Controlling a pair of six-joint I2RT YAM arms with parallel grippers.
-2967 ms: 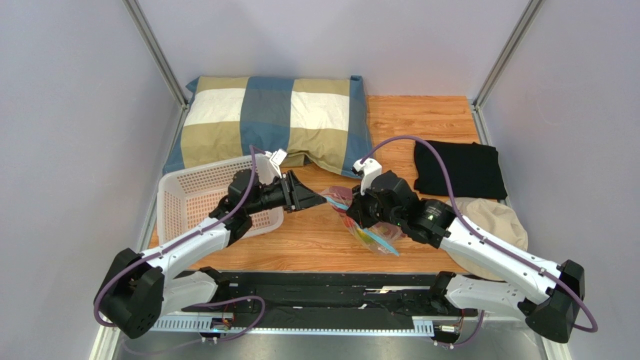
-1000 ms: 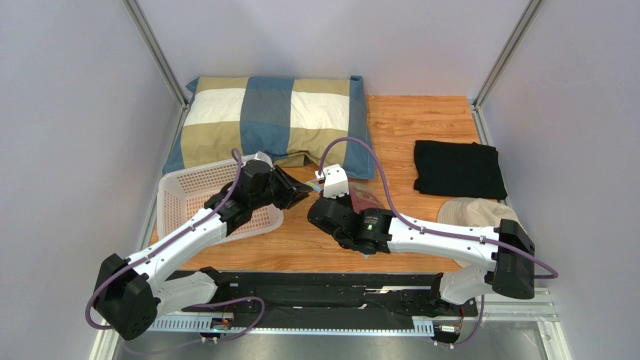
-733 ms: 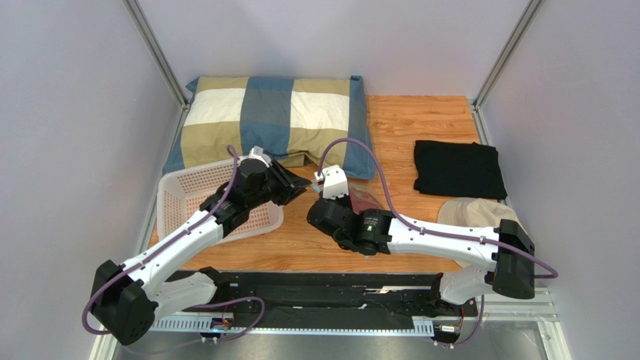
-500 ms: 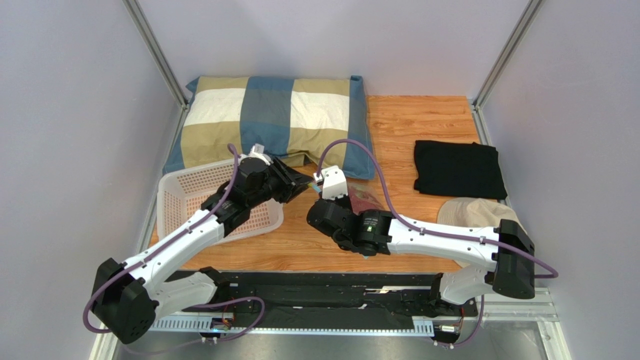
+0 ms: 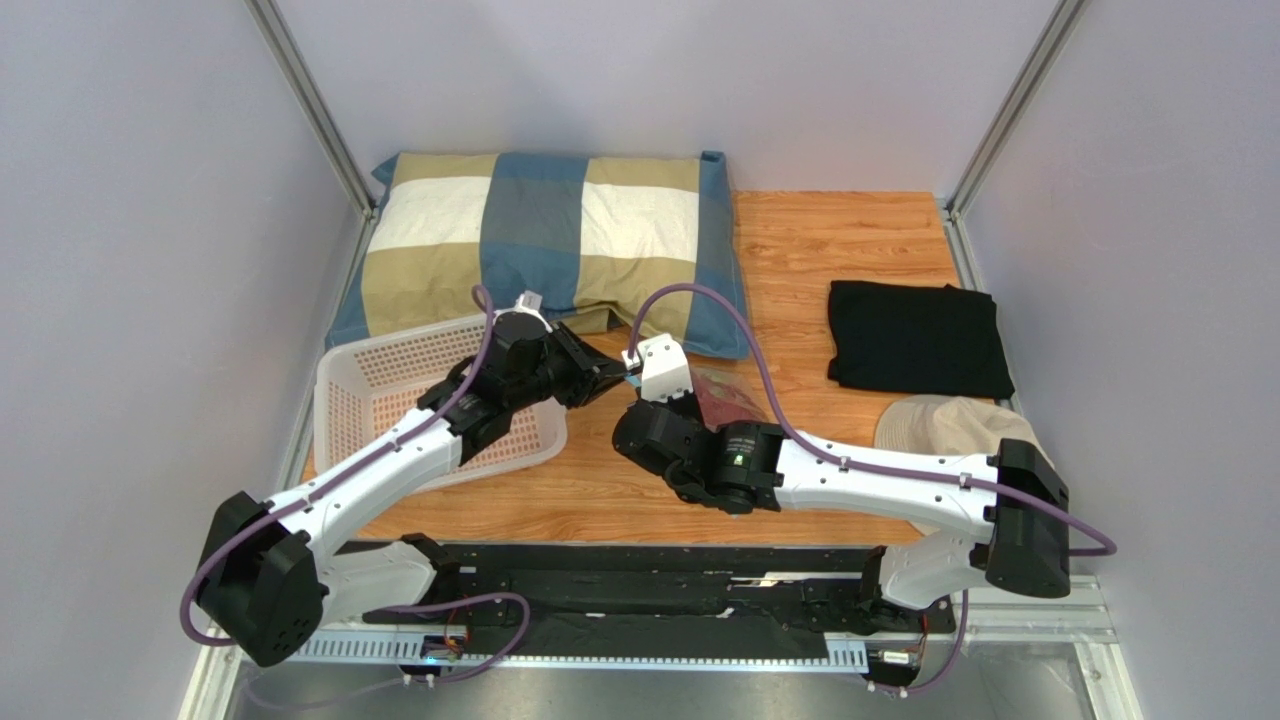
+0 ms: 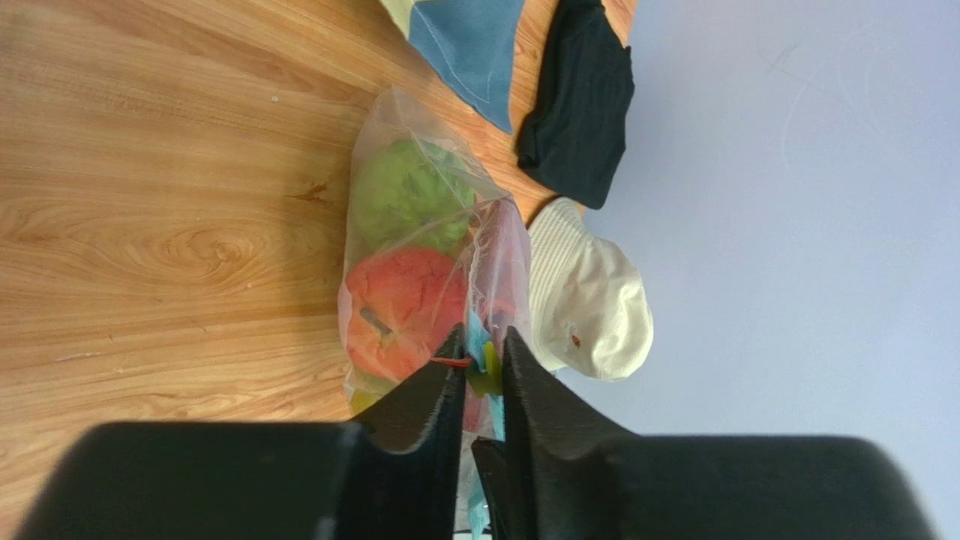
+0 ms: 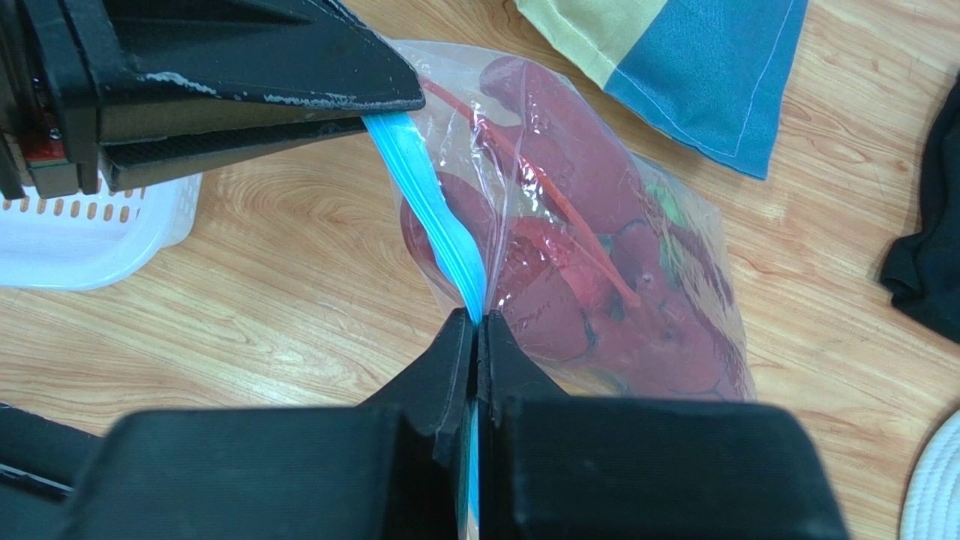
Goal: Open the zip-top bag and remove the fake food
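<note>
At the left stands the white basket (image 5: 368, 393), which has no part in this step. Just beside it, the left gripper (image 6: 482, 338) has its fingers closed to a thin gap around one end of the blue zipper strip (image 7: 434, 219), and it seems to pinch that end. From there the strip runs in a nearly straight line, taut, to the right gripper (image 7: 476, 321), whose fingers are pressed fully together on a point partway along it. The long axis of the strip therefore lies from one gripper to the other, and both are equally near to it. The zip-top bag (image 7: 687, 242) hangs over the wooden table (image 5: 842, 240), to the right of both grippers, with the fake food (image 7: 563, 180) inside. Probably the next move is to pull the lips apart. Whether each gripper holds a separate lip cannot be told.
</note>
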